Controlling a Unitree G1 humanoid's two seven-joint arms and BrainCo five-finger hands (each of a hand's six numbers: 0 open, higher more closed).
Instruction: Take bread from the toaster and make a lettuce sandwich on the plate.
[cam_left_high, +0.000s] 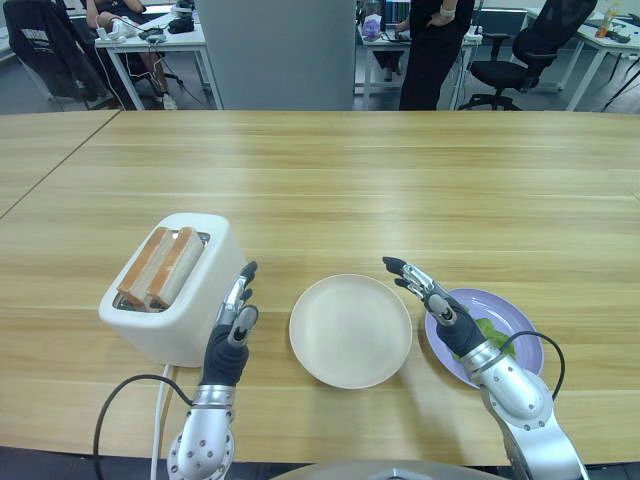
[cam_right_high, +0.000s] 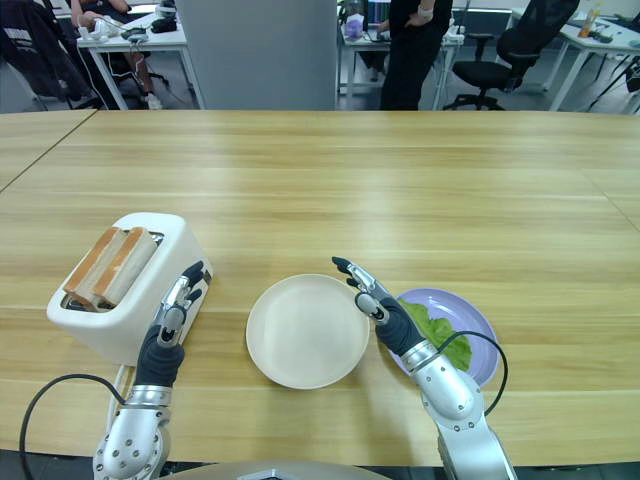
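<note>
Bread, two slices. Stood on edge in the slots of the white toaster, over at the table's left, with tan crusts poking above the top. Not yet lifted out! Found the left hand just beside the toaster's right wall, with fingers stretched straight and close together, gripping nothing. Caught the right hand above the gap between the cream plate and the purple dish, with fingers extended and slightly parted, likewise holding nothing. Spotted lettuce on that purple dish, partly behind the right wrist. Saw the cream plate with nothing built on it yet, near the toaster.

Judged the slices light, dry and fairly stiff, yet crumbly and quick to crush under a hard squeeze. Best pinched across the flat faces at the exposed top edge, then drawn straight up, so as not to jam in the slot or drag the toaster along. Reckoned the lettuce limp, thin and easy to tear; better gathered loosely from above.
</note>
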